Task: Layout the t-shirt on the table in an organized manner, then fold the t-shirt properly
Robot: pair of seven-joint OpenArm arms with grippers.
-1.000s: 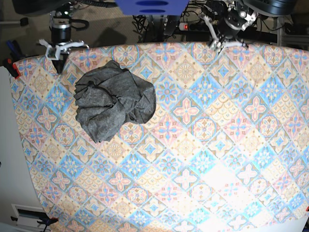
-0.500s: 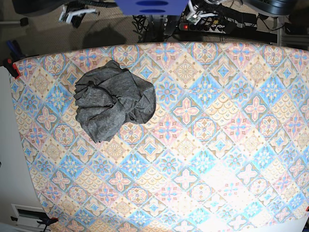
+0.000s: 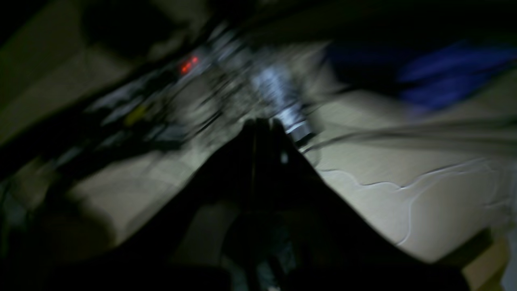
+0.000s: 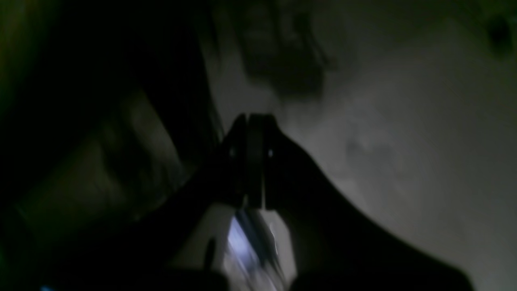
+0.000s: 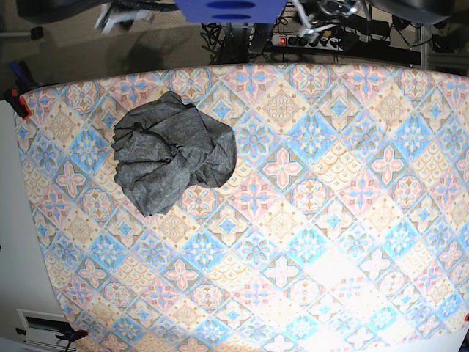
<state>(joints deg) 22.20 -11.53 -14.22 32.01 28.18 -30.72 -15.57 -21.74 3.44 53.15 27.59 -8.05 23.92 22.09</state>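
Observation:
The t-shirt [image 5: 174,152] lies in a crumpled dark grey heap on the table [image 5: 308,220], in its far left part. No gripper touches it. Both arms are drawn back beyond the table's far edge and show only as blurred bits at the top of the base view. The right gripper [image 5: 116,16] is at the upper left and the left gripper [image 5: 311,26] at the upper right. In the dim left wrist view the left gripper [image 3: 260,123] is shut on nothing. The right gripper [image 4: 252,119] is likewise shut and empty in the right wrist view.
A red clamp [image 5: 18,103] grips the cloth at the far left corner. Behind the far edge are a power strip with a red light [image 5: 282,40], cables and a blue mount [image 5: 231,9]. A white surface [image 5: 15,242] borders the table's left side.
Both arms have withdrawn from the table's far edge, down and back to the top of the base view. The t-shirt has not moved.

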